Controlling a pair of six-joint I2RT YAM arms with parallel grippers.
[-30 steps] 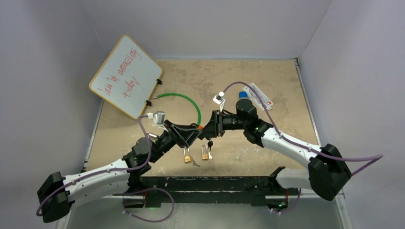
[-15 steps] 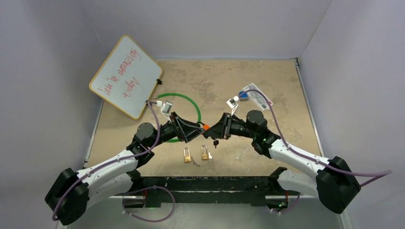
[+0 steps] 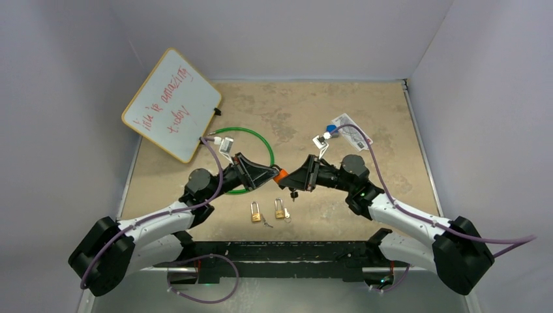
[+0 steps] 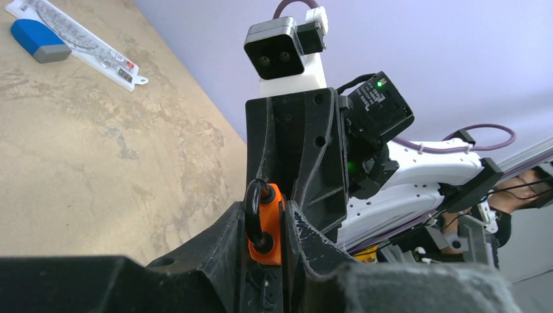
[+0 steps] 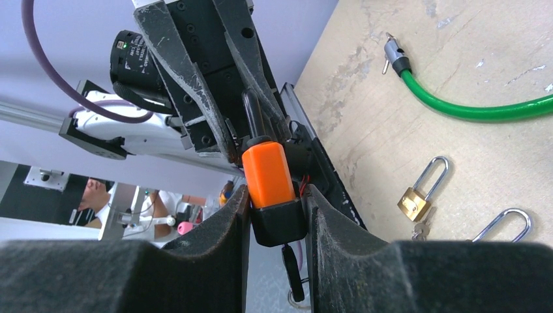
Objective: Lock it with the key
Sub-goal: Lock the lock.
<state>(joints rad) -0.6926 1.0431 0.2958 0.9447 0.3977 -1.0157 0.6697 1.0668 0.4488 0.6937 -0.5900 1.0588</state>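
Note:
An orange padlock (image 3: 280, 175) with a black shackle and black base hangs in the air between my two grippers, above the table's middle. My left gripper's fingers are around the lock's black shackle (image 4: 251, 212). My right gripper (image 5: 277, 195) is shut on the lock's black base (image 5: 278, 222), with the orange body (image 5: 266, 173) rising past its fingertips. A black-headed key (image 5: 291, 264) sticks out of the base and hangs between the right fingers; from above the key (image 3: 293, 193) dangles below the lock.
Two brass padlocks (image 3: 255, 212) (image 3: 280, 209) with small keys lie on the table below the grippers. A green cable (image 3: 261, 140) loops behind the left gripper. A whiteboard (image 3: 171, 104) leans at the back left. A blue eraser and packaged ruler (image 3: 349, 130) lie at the back right.
Both grippers have stayed almost in place with the orange lock between them. The left jaws narrowed around the lock's shackle end.

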